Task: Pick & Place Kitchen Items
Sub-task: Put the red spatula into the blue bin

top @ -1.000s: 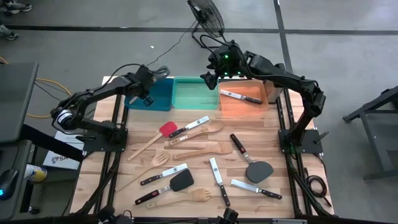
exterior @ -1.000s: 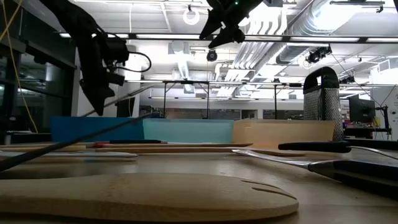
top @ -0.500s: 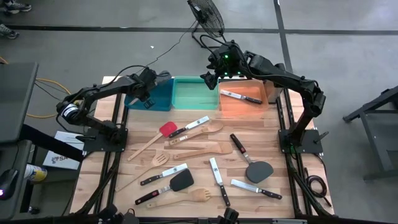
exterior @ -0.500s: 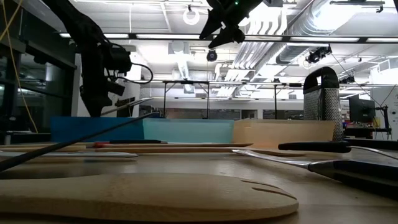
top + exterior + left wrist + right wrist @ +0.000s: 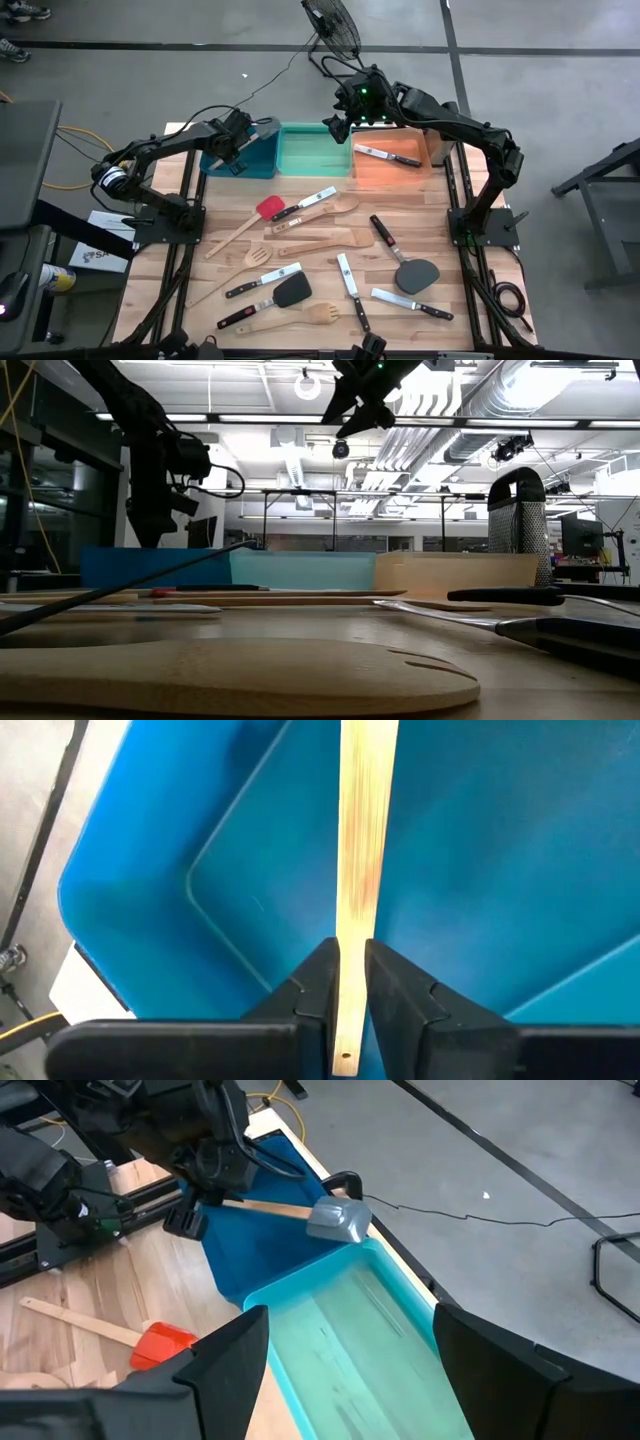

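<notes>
My left gripper [image 5: 238, 148] is over the blue bin [image 5: 250, 160] and is shut on a wooden-handled spatula with a grey head [image 5: 340, 1218]. The head is by the bin's far right corner. My right gripper [image 5: 335, 128] is open and empty, high above the far edge of the green bin [image 5: 312, 152]. The other kitchen items lie flat on the table: a red-headed spatula [image 5: 268, 207], wooden spoons [image 5: 320, 238], black-handled knives [image 5: 352, 288] and two black turners [image 5: 292, 291]. My left gripper pinches the spatula's wooden handle [image 5: 350, 955] between its two fingers [image 5: 318, 985], near the free end with the small hole. The handle runs across the fingers and sticks out to one side of them. The spatula is lifted above the blue bin's floor, nearly level.
An orange bin [image 5: 372, 172] at the back right holds a black-handled knife [image 5: 388, 154]. The three bins stand side by side along the table's far edge. A steel grater [image 5: 518, 525] shows at the right in the low view.
My left gripper has gone a little down over the blue bin, carrying the spatula with it. It stays shut on the handle.
</notes>
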`<action>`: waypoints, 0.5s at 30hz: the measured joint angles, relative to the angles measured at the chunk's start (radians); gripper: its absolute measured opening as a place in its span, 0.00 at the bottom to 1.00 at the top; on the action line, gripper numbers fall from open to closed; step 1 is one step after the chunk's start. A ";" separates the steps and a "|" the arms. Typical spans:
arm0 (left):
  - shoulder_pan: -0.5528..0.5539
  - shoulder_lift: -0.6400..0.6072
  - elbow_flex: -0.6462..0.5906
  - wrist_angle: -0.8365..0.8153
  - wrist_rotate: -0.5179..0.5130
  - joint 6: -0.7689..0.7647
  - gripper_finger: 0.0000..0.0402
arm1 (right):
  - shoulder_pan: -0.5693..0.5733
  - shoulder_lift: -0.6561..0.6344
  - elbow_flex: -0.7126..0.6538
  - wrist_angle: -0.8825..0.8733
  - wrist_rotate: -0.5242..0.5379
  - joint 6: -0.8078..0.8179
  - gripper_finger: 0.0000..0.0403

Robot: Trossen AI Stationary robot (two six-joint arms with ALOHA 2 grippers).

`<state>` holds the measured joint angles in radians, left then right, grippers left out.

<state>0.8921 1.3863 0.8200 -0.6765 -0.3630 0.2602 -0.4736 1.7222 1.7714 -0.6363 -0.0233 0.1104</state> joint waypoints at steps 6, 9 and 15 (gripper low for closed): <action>0.000 0.000 0.027 -0.051 0.002 -0.002 0.11 | 0.000 0.000 0.000 -0.025 0.033 -0.002 0.68; 0.000 0.000 0.080 -0.100 0.002 -0.007 0.11 | 0.000 0.000 0.000 -0.045 0.033 -0.002 0.68; 0.000 -0.001 0.208 -0.245 0.079 -0.071 0.11 | 0.000 0.000 0.000 -0.093 0.058 -0.002 0.68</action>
<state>0.8921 1.3849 1.0276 -0.9220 -0.2844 0.1894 -0.4740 1.7222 1.7714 -0.7291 0.0346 0.1082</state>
